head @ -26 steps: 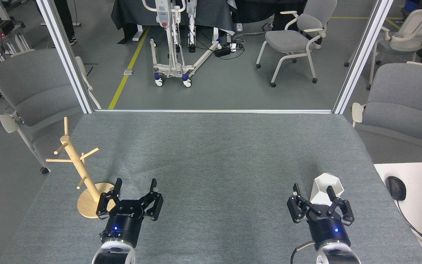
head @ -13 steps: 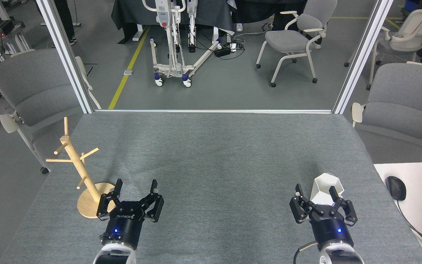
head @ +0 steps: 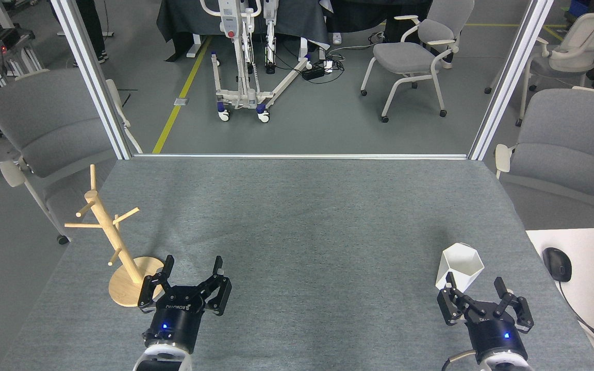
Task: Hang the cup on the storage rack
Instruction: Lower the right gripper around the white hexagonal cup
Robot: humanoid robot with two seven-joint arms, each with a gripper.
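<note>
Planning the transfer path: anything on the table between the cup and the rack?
Nothing visible. The cup stands at the near right, the storage rack at the near left, with bare grey table between. Only the open left hand sits just right of the rack's base. The open right hand is just in front of the cup.

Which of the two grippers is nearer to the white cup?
The right gripper: it sits just beside the cup. The left gripper is by the storage rack.
</note>
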